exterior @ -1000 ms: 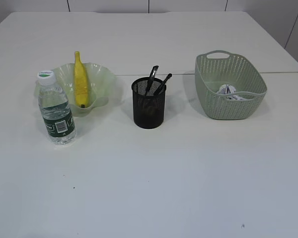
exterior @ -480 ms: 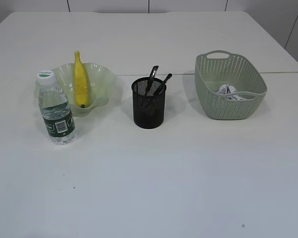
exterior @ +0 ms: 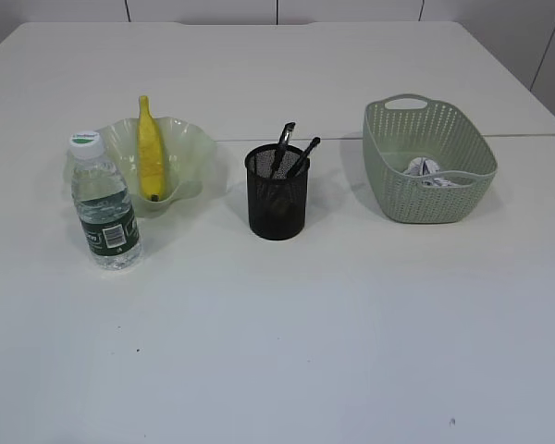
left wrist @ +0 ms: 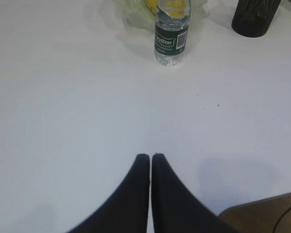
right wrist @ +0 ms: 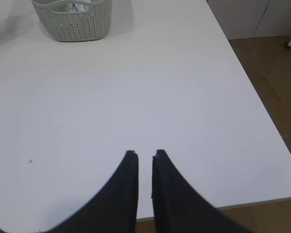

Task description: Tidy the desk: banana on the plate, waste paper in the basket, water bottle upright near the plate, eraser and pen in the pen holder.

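Note:
On the white desk (exterior: 305,324) the yellow banana (exterior: 149,148) lies in the pale green plate (exterior: 194,148). The water bottle (exterior: 104,203) stands upright just in front of the plate's left side. Two dark pens (exterior: 285,143) stick out of the black mesh pen holder (exterior: 277,199); the eraser is hidden. The waste paper (exterior: 424,170) lies inside the sage green basket (exterior: 430,199). Neither arm shows in the exterior view. My left gripper (left wrist: 150,156) is shut and empty, well short of the bottle (left wrist: 171,36). My right gripper (right wrist: 145,153) stands slightly open over bare desk, holding nothing, far from the basket (right wrist: 72,22).
The desk's right edge (right wrist: 262,111) and near edge (right wrist: 242,204) run close to the right gripper, with brown floor beyond. The pen holder (left wrist: 254,17) shows at the top right of the left wrist view. A second tabletop joins at the back.

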